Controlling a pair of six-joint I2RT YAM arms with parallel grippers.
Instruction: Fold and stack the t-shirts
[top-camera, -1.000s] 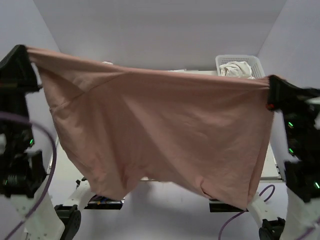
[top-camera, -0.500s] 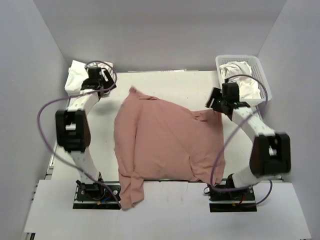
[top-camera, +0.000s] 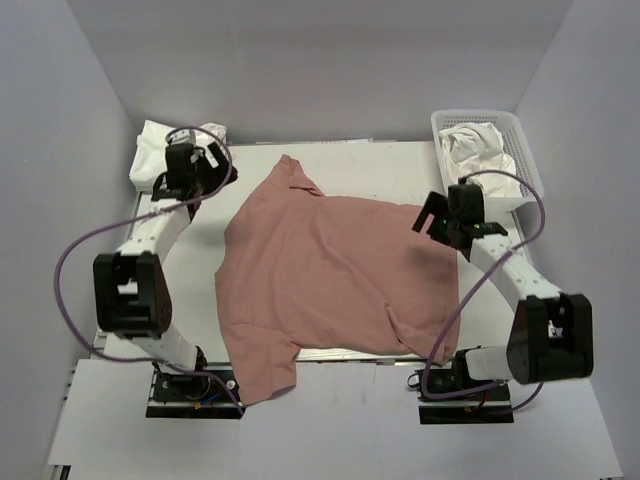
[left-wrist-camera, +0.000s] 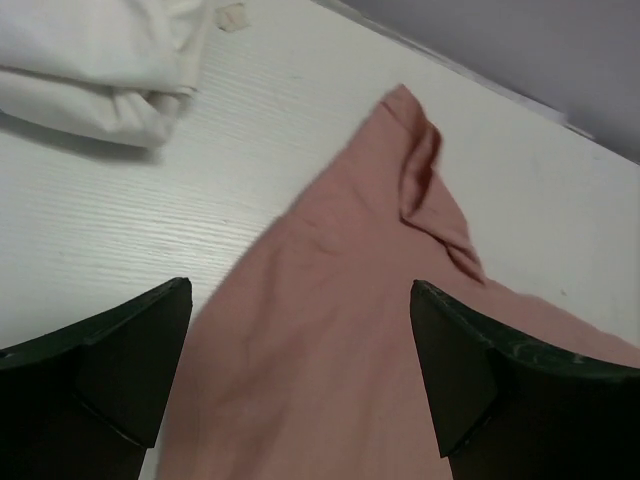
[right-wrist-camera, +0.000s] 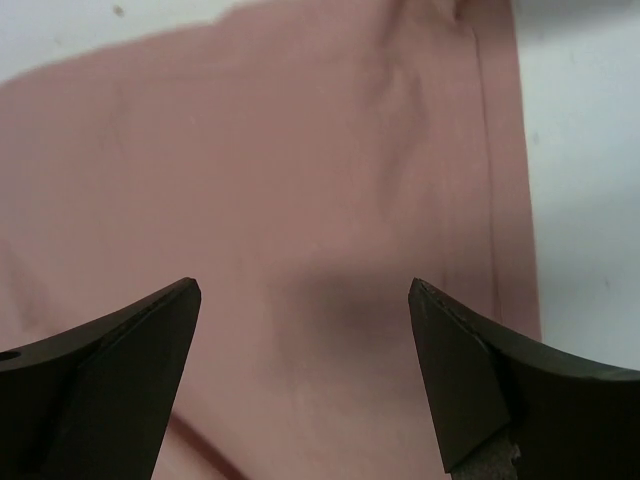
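Note:
The dusty-pink t-shirt (top-camera: 330, 270) lies spread and slightly rumpled on the white table (top-camera: 380, 165), plain side up, one corner hanging over the near edge. My left gripper (top-camera: 203, 168) hovers open at the shirt's far left corner, nothing between its fingers. In the left wrist view, the pink cloth (left-wrist-camera: 340, 300) lies under the open left gripper (left-wrist-camera: 300, 335). My right gripper (top-camera: 432, 216) stands open above the shirt's right edge. The right wrist view has pink cloth (right-wrist-camera: 300, 150) below the empty right gripper (right-wrist-camera: 305, 335). A white t-shirt (top-camera: 152, 150) lies bunched at the far left.
A white plastic basket (top-camera: 525, 150) at the far right corner holds crumpled white cloth (top-camera: 475, 145). The white shirt (left-wrist-camera: 90, 60) lies just beyond the left gripper. Grey walls close in the table on three sides. Purple cables loop beside both arms.
A second ago both grippers held the pink shirt stretched high in the air. They have let go and opened, the shirt has dropped onto the table, and both arms have come down.

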